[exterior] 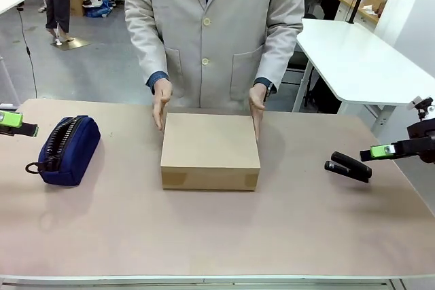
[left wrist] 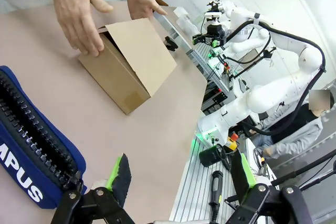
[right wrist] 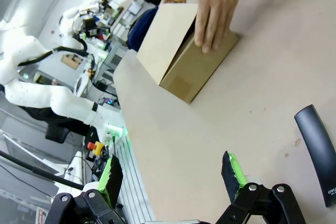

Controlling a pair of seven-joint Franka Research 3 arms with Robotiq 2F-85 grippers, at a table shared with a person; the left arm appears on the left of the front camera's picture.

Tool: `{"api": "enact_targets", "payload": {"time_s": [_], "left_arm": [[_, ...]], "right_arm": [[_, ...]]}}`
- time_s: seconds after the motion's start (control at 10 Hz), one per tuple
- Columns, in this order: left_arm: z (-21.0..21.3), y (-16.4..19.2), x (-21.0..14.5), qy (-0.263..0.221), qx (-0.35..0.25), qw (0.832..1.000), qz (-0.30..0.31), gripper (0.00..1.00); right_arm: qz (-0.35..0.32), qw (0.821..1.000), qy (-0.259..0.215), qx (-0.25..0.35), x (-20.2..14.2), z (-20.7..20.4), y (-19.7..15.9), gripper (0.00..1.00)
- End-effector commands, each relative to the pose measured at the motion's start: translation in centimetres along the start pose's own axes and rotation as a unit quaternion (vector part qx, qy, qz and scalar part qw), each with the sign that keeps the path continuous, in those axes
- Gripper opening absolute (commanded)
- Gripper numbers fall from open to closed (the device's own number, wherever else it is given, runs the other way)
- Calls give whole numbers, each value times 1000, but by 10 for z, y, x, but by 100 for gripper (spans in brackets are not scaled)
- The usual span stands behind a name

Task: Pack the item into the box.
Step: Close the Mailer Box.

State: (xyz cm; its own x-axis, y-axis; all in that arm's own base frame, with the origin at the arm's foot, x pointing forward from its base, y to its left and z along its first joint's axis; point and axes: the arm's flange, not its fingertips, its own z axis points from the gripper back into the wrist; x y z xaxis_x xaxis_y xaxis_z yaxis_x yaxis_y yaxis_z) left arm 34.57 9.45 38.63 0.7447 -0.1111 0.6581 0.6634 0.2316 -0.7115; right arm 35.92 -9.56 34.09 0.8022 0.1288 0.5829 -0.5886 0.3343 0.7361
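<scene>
My left claw [left wrist: 178, 179] hangs at the left edge of the table [exterior: 217, 236], its two green-padded fingers spread wide apart with nothing between them. Just beside it, on the table's left side, lies the navy zipped pouch [exterior: 68, 149], its zipper running along the top. My right claw [right wrist: 173, 174] hangs at the right edge of the table, fingers likewise wide apart and empty. Near it, on the table's right side, rests the black stapler [exterior: 348, 166], close to my right fingers but not touching them.

The brown cardboard box [exterior: 210, 152] sits in the middle of the table, towards the far side, well apart from both of my claws. From the front its lid looks flat and shut; from my wrists I can see the flap lifted a little at the person's edge, a dark gap showing under it. The person stands at the far side in a pale coat, one hand [exterior: 161, 102] against the box's left far corner and the other hand [exterior: 257, 105] against its right far side.

I cannot see the yellow knife, so I cannot tell where it is.
</scene>
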Motion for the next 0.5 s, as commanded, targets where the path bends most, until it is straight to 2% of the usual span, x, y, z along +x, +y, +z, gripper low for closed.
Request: {"api": "enact_targets", "payload": {"time_s": [0.0, 0.4], "left_arm": [[-2, -2, 1, -3, 3, 1000, -7, 100], [-2, -2, 1, -3, 3, 1000, -7, 100]], "right_arm": [[3, 1000, 6, 0, 1, 0, 1, 100], [3, 1000, 6, 0, 1, 0, 1, 100]]}}
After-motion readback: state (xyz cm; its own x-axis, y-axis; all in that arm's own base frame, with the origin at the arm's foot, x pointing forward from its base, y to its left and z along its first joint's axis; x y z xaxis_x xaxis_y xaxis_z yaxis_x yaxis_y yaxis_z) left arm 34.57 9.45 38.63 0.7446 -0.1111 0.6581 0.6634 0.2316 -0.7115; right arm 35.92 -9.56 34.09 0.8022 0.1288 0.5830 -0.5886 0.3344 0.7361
